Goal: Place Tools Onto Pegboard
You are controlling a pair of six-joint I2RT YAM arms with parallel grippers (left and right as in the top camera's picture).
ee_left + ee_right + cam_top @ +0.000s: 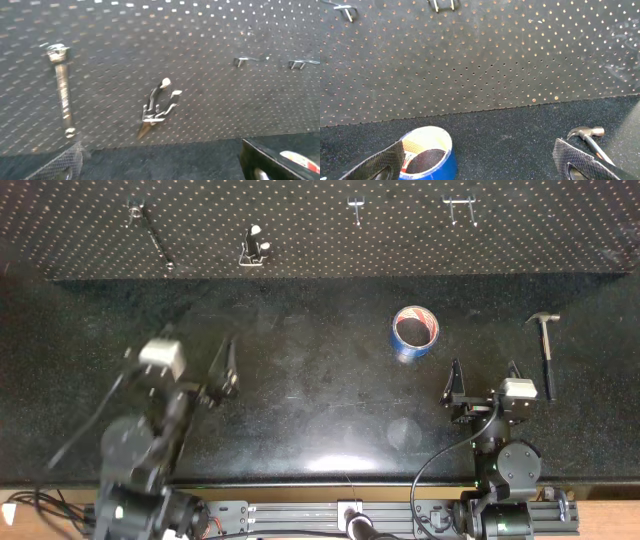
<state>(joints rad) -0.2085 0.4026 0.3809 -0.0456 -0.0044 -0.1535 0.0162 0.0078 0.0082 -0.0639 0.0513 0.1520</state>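
Here, two tools already hang on the pegboard [320, 230] at the far side: a wrench [153, 235] on the far left and, to its right, a small plier-like tool [254, 248]. Further right, a single hook [354, 208] and a double hook [460, 208] carry nothing. The blue tape roll [414, 332] and the hammer [546, 350] lie on the black table [300, 390], the roll right of the middle and the hammer near the right edge. The right gripper [484, 370] sits low on the near side of both, between them, its fingers wide apart and holding nothing. The left gripper [160, 150] is raised facing the hung tools, its fingers also apart and empty. I see no box or tray; the only hollow thing is the roll, and its core shows just table surface. The risks, I think, are these: the roll is round and smooth, so a shallow pinch on its wall may let it slip or roll away; the hammer is head-heavy, so a grip far along the handle may let it swing and miss the double hook.
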